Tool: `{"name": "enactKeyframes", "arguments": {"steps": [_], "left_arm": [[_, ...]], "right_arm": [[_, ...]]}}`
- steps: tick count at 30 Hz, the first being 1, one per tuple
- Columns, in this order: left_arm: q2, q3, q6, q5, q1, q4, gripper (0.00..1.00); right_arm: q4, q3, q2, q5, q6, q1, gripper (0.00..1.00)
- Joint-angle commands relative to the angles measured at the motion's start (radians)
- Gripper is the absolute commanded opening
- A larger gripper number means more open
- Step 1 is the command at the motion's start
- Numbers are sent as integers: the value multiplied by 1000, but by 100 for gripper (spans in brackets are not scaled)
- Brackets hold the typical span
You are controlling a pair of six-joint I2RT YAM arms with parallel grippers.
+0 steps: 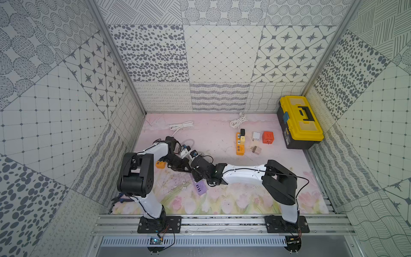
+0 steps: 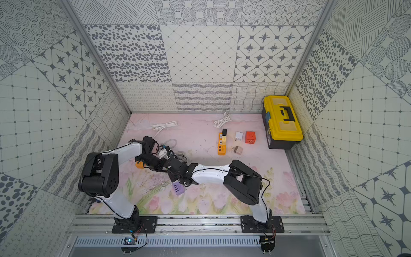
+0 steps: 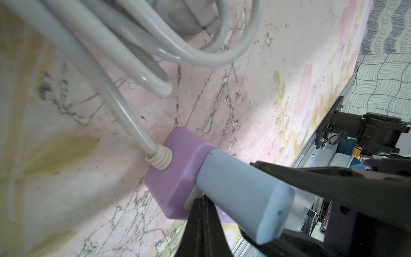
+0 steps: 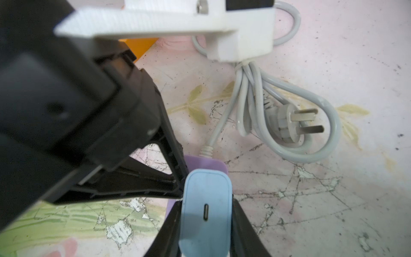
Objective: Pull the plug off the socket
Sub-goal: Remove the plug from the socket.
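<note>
Plug (image 4: 205, 211) strikes us as light, stiff and smooth-sided, a hard plastic block that could slip out of a weak pinch. We would hold it across its two flat sides, close to the base, and draw it straight away from the socket (image 3: 175, 166). It is pale blue with rounded corners and one small slot in its outer end. It sits pushed into the purple socket, between the fingers of the right pincer (image 4: 205, 200), which is closed on those flat sides. Just beside that grip, the left pincer (image 4: 179, 187) is fully closed on nothing, its tip at the socket next to the plug's base, seemingly pinning it to the desk (image 4: 311, 200). Beyond both tips, the socket's pale grey cord (image 3: 133, 122) lies in loose loops.
</note>
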Motion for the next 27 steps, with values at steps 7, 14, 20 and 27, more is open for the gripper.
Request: {"name": "enactKeyframes", "arguments": {"steps": [7,14,20,27], "left_arm": [[24,-7,7,-193,5,40,0],[26,-5,6,-197,5,41,0],[29,-5,7,-200,6,43,0],[26,-8,7,-200,5,44,0]], "right_arm": [[22,59,14,131,-67,75,0],[111,-26,-53,1,45,11,0],[146,-58,-81,-56,65,-11,0],[62,29,-24,93,-63,75,0]]}}
